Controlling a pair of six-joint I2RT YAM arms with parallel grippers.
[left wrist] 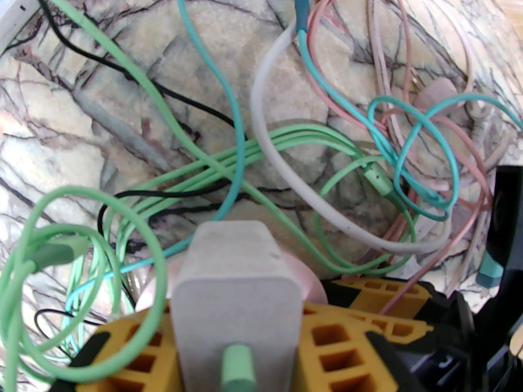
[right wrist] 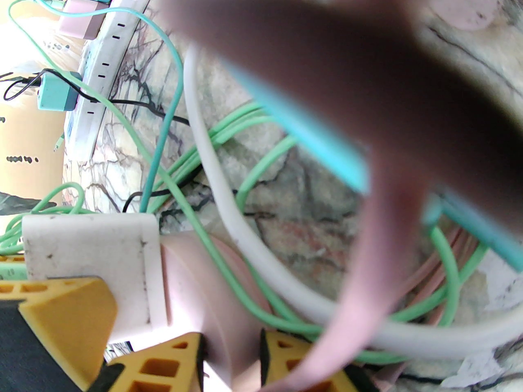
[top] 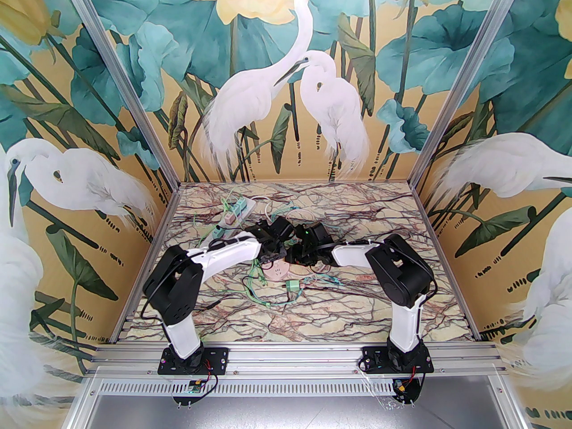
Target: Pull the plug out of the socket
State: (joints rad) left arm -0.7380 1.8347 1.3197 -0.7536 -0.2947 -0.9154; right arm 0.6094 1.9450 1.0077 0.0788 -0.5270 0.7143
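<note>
Pinching white plug (left wrist: 235,276): left gripper (left wrist: 239,341).
Pinching pink socket (right wrist: 204,292): right gripper (right wrist: 226,357).
Plug and socket: touching.

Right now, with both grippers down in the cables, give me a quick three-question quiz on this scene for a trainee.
1. True or false: the white plug is already out of the pink socket.
2. Which cable leaves the plug's back, in the left wrist view? A black, B green, C pink.
3. What does the left gripper hold, and what does the right gripper hold?

Key:
1. False; the plug sits flush against the socket.
2. B, the green cable.
3. Left holds the plug, right holds the socket.
</note>
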